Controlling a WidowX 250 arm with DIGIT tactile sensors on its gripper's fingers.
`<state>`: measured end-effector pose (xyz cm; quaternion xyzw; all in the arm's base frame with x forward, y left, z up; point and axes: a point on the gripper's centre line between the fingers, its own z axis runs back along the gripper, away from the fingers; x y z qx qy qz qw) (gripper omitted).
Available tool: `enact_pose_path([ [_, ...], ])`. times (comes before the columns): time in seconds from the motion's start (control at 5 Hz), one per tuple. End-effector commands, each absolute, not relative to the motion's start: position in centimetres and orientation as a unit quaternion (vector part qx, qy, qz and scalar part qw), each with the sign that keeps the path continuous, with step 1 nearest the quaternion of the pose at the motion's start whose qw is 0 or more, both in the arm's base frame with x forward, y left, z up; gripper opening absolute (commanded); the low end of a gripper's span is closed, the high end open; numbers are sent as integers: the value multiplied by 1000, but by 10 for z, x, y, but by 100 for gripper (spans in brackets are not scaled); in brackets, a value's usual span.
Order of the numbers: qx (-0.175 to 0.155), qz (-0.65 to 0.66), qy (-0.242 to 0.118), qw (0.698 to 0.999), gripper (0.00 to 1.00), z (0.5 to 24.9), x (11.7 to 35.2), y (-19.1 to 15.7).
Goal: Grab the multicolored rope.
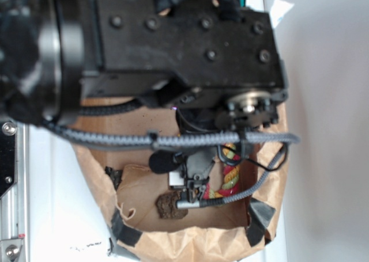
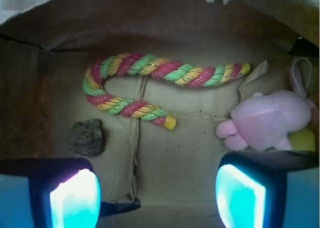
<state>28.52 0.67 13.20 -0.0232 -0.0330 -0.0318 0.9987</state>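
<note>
While exterior hides most rope, wrist shows it whole; hand spread, empty.

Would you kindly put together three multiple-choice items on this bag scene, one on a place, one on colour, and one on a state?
1. In the wrist view, where does the dark rock lie relative to the multicoloured rope?
A. Above its long arm
B. Below its curved left end
C. Against the pink plush

2. What colour are the rope's end caps?
A. Yellow
B. Blue
C. White

3. How does the gripper stand?
A. Shut on the rope
B. Shut on the rock
C. Open, holding nothing

Answers: 1 B, the rock sits lower left, under the bend. 2 A, both tips show yellow. 3 C, the fingers stand wide apart with bare paper bag between them.
</note>
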Motion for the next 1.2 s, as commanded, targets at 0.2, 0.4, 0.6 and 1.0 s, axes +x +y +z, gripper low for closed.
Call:
enact_pose_path([
  [0.2,8,-392,-68,917,100,111,315,4],
  [0.4,-64,-498,-94,860,100,108,316,17],
  [0.6,-115,-519,-120,838,100,104,320,36],
  [1.0,-97,-484,-122,861,100,100,344,52],
])
